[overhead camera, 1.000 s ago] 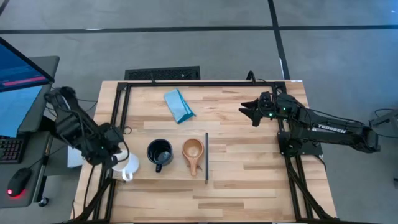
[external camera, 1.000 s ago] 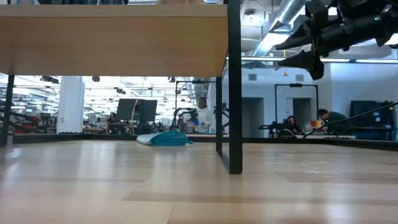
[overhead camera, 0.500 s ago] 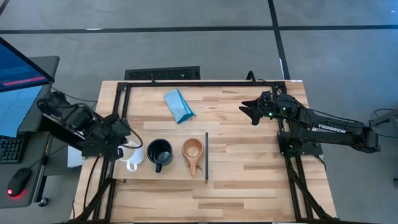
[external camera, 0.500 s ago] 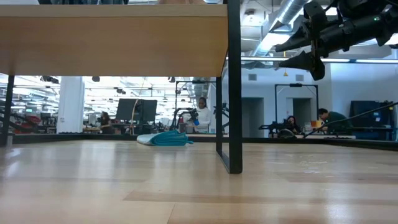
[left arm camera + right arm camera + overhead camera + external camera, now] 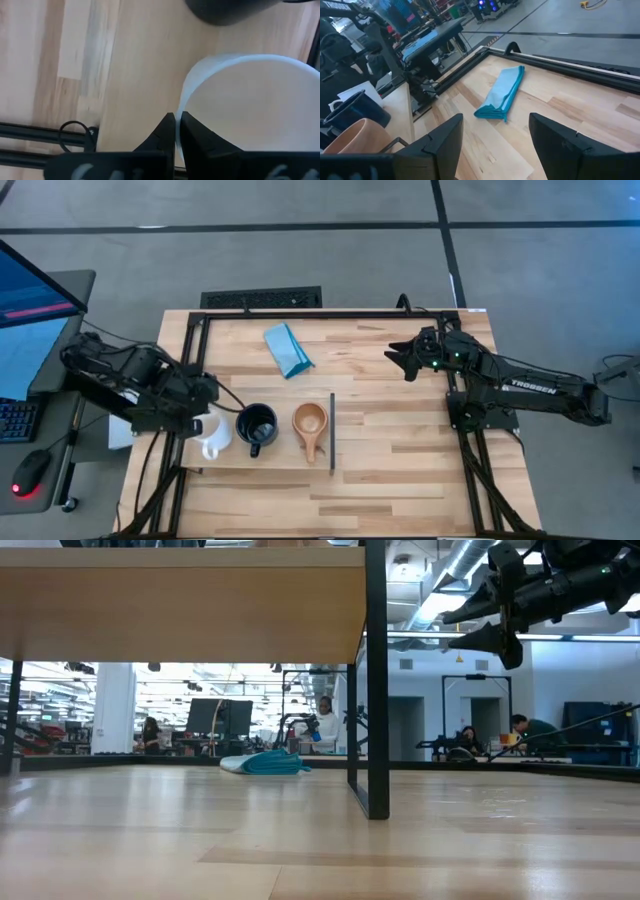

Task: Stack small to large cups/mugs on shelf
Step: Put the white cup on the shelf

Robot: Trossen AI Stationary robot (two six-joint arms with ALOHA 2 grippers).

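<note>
White ceramic is what matters from above: the white mug (image 5: 210, 437) stands at the left end of the shelf (image 5: 285, 462), just beside the black mug (image 5: 256, 426), with the wooden cup (image 5: 310, 422) next along, near the dark strip. The left gripper (image 5: 200, 398) sits over the white mug's far rim; the right gripper (image 5: 400, 360) waits well apart over the table's right half.

Level with the tabletop, the shelf board (image 5: 180, 615) shows edge-on overhead, the blue cloth (image 5: 265, 763) lies beyond it, and the right gripper (image 5: 470, 625) hangs high with its fingers spread.

Through the left wrist camera, the fingertips (image 5: 167, 125) are pressed together on the white mug's wall (image 5: 240, 100), pinching its rim. I judge the order already runs small to large, so the arm should let go of the rim before lifting straight up.

Through the right wrist camera, its fingers (image 5: 445, 135) stand wide apart with the cloth (image 5: 502, 95) beyond them.
</note>
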